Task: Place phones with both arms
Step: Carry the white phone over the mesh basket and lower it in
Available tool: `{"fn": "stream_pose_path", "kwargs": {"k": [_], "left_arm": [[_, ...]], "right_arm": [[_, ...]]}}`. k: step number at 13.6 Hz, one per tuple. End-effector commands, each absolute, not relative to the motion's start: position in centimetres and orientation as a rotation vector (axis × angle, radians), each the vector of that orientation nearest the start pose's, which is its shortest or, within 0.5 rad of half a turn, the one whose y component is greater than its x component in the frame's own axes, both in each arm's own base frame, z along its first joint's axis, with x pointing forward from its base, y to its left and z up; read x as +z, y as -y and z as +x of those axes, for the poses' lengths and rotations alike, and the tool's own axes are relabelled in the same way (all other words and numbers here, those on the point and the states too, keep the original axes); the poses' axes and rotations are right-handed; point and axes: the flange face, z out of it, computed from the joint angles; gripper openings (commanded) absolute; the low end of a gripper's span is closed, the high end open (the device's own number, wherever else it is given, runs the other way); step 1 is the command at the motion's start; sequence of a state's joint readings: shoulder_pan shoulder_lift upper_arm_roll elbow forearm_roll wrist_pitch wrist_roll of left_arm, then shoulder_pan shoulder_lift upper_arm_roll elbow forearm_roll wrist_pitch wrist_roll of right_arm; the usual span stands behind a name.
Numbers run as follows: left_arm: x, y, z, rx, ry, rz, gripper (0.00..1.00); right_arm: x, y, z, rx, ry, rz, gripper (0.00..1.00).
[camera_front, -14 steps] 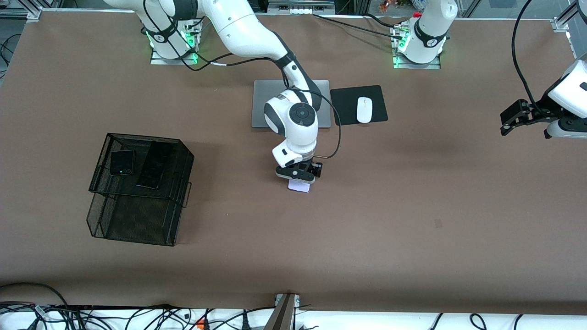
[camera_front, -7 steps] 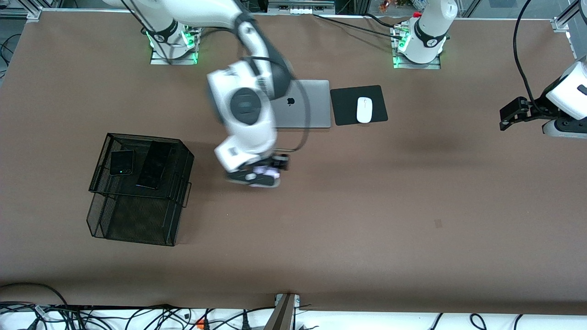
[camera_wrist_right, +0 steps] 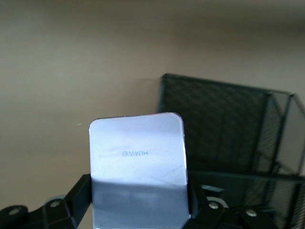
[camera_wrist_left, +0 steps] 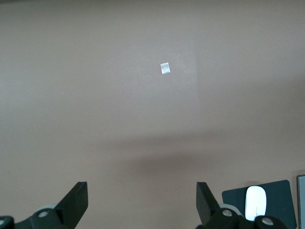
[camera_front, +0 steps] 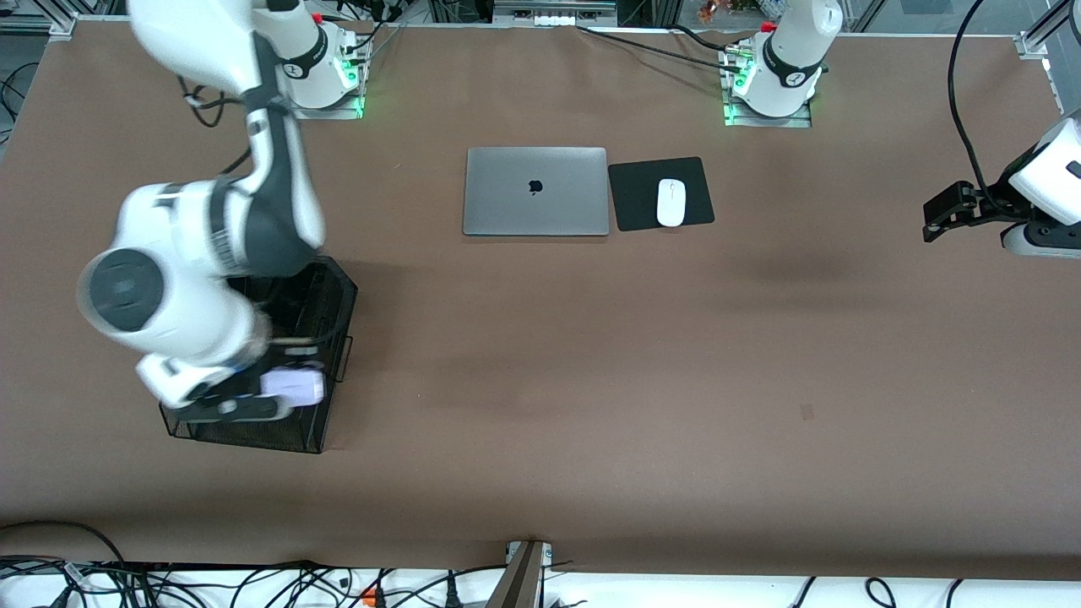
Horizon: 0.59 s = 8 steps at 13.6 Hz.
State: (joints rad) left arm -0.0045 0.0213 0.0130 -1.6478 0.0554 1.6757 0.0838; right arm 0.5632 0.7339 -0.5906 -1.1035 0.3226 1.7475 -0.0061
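Right tool (camera_front: 253,404) has swung from mid-surface to above the mesh basket (camera_front: 334,291), clamped on the pale phone (camera_front: 293,386); release into the basket looks near. Left tool (camera_front: 946,215) waits spread wide over its end.

Robotics lab bench, mocked up as an office desk. Two white Franka arms bolted to metal base plates (camera_front: 767,114) with green status lights, along one edge of a brown-covered table (camera_front: 591,405). Aluminium framing (camera_front: 1034,42) at the corners, loose cable bundles (camera_front: 253,583) along the edge nearest the front camera. Office props: closed grey laptop (camera_front: 535,192), white mouse (camera_front: 670,203) on a black mouse pad (camera_front: 635,196), black wire-mesh desk tray (camera_front: 325,338) under the right gripper (camera_front: 253,405).
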Motion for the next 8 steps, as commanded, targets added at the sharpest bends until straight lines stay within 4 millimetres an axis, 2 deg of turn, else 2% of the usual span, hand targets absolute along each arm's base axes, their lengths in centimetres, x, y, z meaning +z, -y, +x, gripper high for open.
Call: {"fn": "stream_pose_path", "kwargs": {"k": [1,4,6,8], "left_arm": [[59.1,-1.2,57.0,-0.001,-0.150,-3.104,1.00],[59.2,-0.9,57.0,-0.006,-0.150,-3.123,1.00],[59.0,-0.8,57.1,-0.002,-0.150,-3.130,1.00],[59.2,-0.8,57.0,-0.006,-0.150,-3.130,1.00]], "right_arm": [[42.4,-10.8,73.9,-0.069,0.166,-3.201,0.19],[39.8,-4.9,75.5,-0.107,0.273,-3.213,0.19],[37.7,-2.9,76.0,-0.095,0.317,-3.218,0.19],[34.8,-1.7,76.3,-0.049,0.320,-3.198,0.19]]}}
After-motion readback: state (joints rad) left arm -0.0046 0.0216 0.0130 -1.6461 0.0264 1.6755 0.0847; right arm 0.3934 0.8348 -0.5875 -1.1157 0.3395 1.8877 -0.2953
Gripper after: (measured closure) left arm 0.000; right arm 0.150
